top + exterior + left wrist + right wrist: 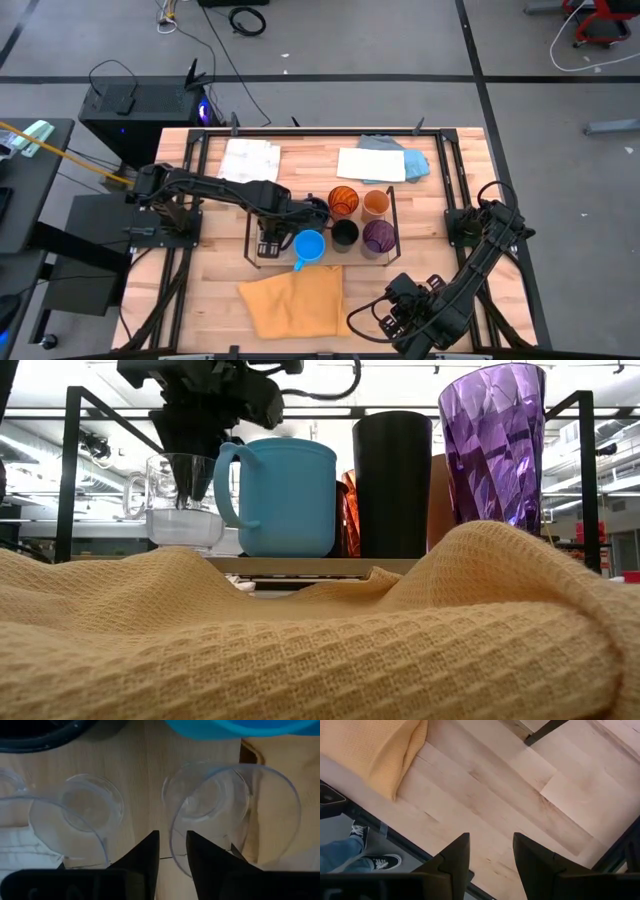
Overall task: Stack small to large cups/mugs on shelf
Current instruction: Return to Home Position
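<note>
The left end effector (172, 834) is down over the left end of the shelf (320, 566). Its two dark fingers (150, 857) are only narrowly parted. The thin rim of a clear glass (235, 810) runs through the gap between them, one finger inside the glass and one outside. From table height, the fingertips dip well below that rim. A second clear glass (92, 805) stands just beside the first on the same light-wood board.

Next along the shelf's front edge is the blue mug (309, 246), with its handle turned toward the glasses. After it come the black cup (345, 234) and, at the right end, the purple cup (378, 236). Behind those two, along the back edge, stand the patterned orange cup (343, 201) and the plain orange cup (376, 203). All of them are upright.

The shelf sits about mid-bench, and the left arm reaches to it from the bench's left edge. A yellow cloth (295, 300) lies rumpled between the shelf and the front edge of the bench (215, 290). A white cloth (250, 160) and a white and blue pair of cloths (385, 164) lie along the back edge.

The right end effector (395, 315) waits near the front edge, right of the yellow cloth. Its fingers are moderately apart over bare wood and hold nothing. Past that edge, a person's shoes (377, 861) show on the floor.
</note>
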Robot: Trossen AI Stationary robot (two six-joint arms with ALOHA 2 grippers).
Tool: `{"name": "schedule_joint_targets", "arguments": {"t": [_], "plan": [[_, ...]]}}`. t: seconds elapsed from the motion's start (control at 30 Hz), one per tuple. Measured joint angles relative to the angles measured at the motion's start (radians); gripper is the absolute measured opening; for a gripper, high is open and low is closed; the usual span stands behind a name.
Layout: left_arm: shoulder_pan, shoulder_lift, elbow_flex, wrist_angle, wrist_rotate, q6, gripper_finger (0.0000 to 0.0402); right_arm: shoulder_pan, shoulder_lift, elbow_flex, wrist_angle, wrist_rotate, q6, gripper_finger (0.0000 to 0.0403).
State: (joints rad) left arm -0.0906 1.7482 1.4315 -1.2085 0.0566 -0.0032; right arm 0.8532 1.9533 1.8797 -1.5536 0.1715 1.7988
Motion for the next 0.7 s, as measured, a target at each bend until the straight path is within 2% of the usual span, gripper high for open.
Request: {"name": "schedule_joint_targets", "arguments": {"t": [0.53,0.7], "plan": [[-0.003,-0.097,0.007,0.004,0.0,-0.024,0.0122,-0.001,0.0,0.0,0.003,0.0,-0.012,0.0156],[-0.004,-0.122,0.104,0.004,0.0,-0.03,0.0129,-0.007,0.0,0.0,0.004,0.0,-0.015,0.0156]]}}
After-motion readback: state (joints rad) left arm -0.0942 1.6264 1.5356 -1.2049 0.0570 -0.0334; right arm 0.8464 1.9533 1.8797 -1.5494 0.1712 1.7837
